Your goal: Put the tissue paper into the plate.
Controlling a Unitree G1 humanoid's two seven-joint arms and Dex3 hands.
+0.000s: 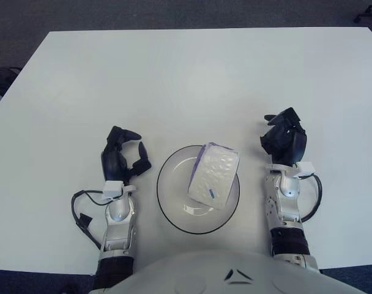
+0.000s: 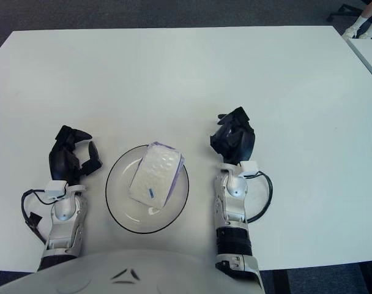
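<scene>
One pack of tissue paper (image 1: 213, 179) lies tilted inside the plate (image 1: 166, 190) on the white surface (image 1: 186, 86). The left hand (image 1: 120, 158) shows left of the plate, fingers curled and holding nothing. The right hand (image 1: 284, 139) shows right of it, likewise curled and holding nothing.

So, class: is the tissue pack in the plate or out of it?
In. The tissue pack lies inside the plate, leaning over its right rim, with neither hand touching it.
</scene>
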